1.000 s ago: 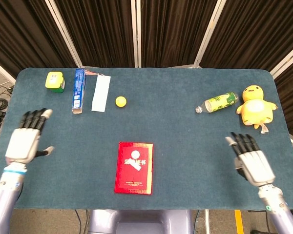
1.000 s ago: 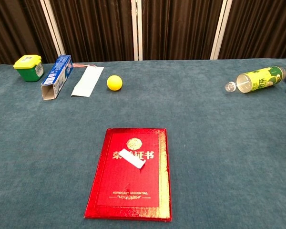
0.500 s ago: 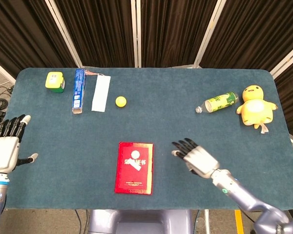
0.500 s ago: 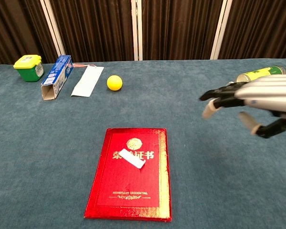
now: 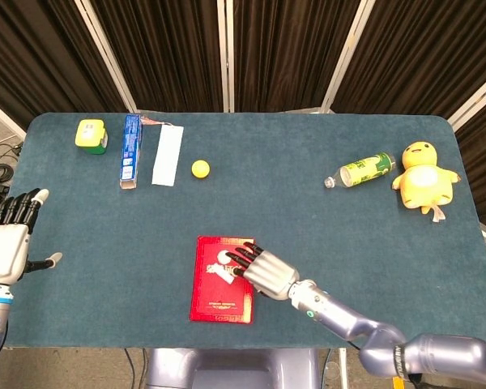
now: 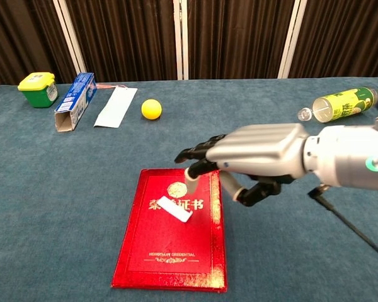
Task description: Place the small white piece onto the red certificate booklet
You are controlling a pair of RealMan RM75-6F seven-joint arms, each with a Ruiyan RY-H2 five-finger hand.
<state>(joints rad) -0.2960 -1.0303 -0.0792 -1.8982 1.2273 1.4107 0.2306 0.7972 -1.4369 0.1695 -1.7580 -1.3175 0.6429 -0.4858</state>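
Observation:
The red certificate booklet [image 5: 213, 290] [image 6: 169, 248] lies flat near the table's front edge, gold lettering up. A small white piece [image 6: 174, 209] [image 5: 223, 273] rests slantwise on its upper cover. My right hand [image 5: 263, 271] [image 6: 255, 155] hovers over the booklet's top right part, palm down, fingers partly curled toward the piece, holding nothing; the fingertips [image 6: 190, 171] stand just above and right of the piece. My left hand [image 5: 8, 245] hangs open over the table's left edge, seen only in the head view.
At the back left stand a yellow-green tub [image 5: 91, 134], a blue box [image 5: 130, 150], a white strip [image 5: 167, 155] and a yellow ball [image 5: 200, 168]. A green bottle [image 5: 363, 170] and yellow plush chick [image 5: 424, 177] lie at the back right.
My right hand has swept left from the table's right side to over the booklet's top right. The left hand moved left over the left edge, then stayed. Piece and booklet unmoved.

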